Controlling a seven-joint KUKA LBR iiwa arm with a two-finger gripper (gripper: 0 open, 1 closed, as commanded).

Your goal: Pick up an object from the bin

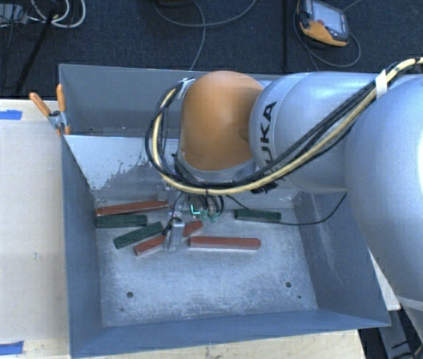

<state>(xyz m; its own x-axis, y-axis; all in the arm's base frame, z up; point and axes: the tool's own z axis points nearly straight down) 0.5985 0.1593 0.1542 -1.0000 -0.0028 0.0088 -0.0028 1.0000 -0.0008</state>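
— Grey bin floor lies bare nearest me.
— What do you see past it?
— Next comes a long red-brown stick, flat across the middle. Left of it is a red-brown stick about as long, lying tilted.
— And the gripper?
— My gripper is low in the bin over the tilted stick's middle. I cannot tell whether it is open or closed, nor whether it has hold of anything.
— What lies around it?
— A dark green stick lies just beside the tilted one, on its far side. Farther back on the left are a second green stick and a far red-brown stick. Off to the right is a lone green stick. Farthest back, the arm's orange cover hangs above them.
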